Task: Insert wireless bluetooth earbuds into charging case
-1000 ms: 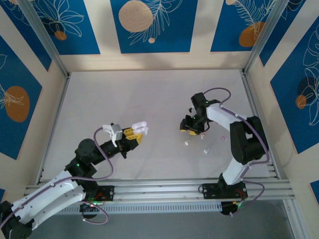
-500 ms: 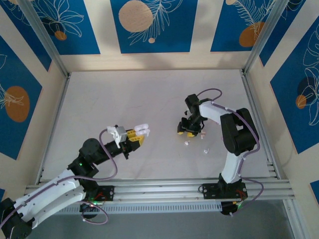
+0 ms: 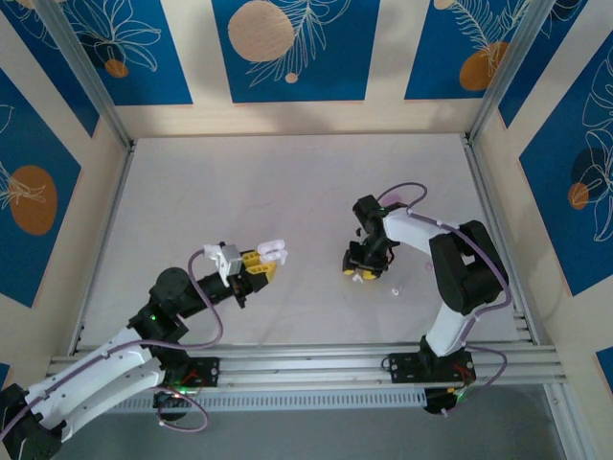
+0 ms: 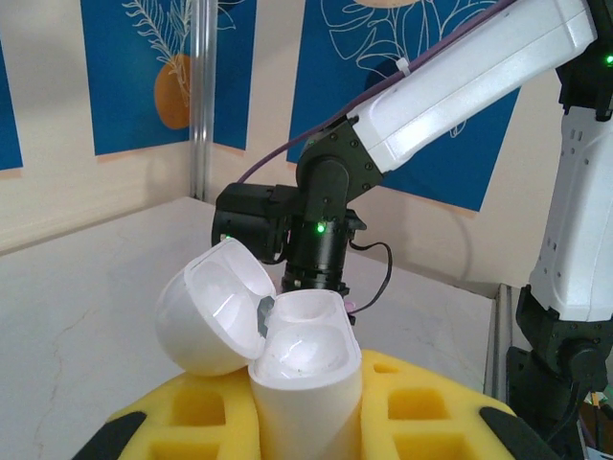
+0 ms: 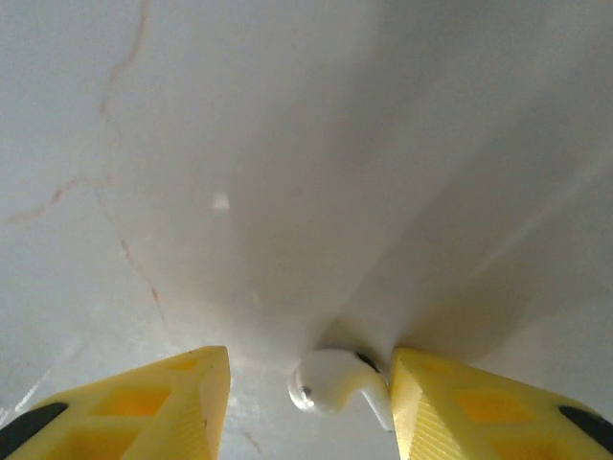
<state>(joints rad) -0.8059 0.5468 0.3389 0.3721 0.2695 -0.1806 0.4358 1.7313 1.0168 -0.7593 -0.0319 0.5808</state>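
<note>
My left gripper [image 3: 257, 265] is shut on a white charging case [image 3: 273, 251], held above the table with its lid hinged open. In the left wrist view the case [image 4: 305, 359] stands upright between my yellow pads [image 4: 412, 412], its lid [image 4: 213, 309] tipped back to the left and its wells bare. My right gripper [image 3: 360, 272] is down at the table, open. A white earbud [image 5: 330, 383] lies on the table between the fingers of the right gripper [image 5: 308, 402], touching the right finger [image 5: 450, 407], with a gap to the left one. Another white earbud [image 3: 394, 289] lies just right of that gripper.
The white table [image 3: 239, 192] is walled by blue and cream panels behind and at both sides. An aluminium rail [image 3: 316, 364] runs along the near edge. The right arm's wrist [image 4: 316, 240] is just beyond the held case in the left wrist view.
My right gripper has moved toward the near edge and down to the table, over the white earbud. The left gripper with the open case has barely shifted.
</note>
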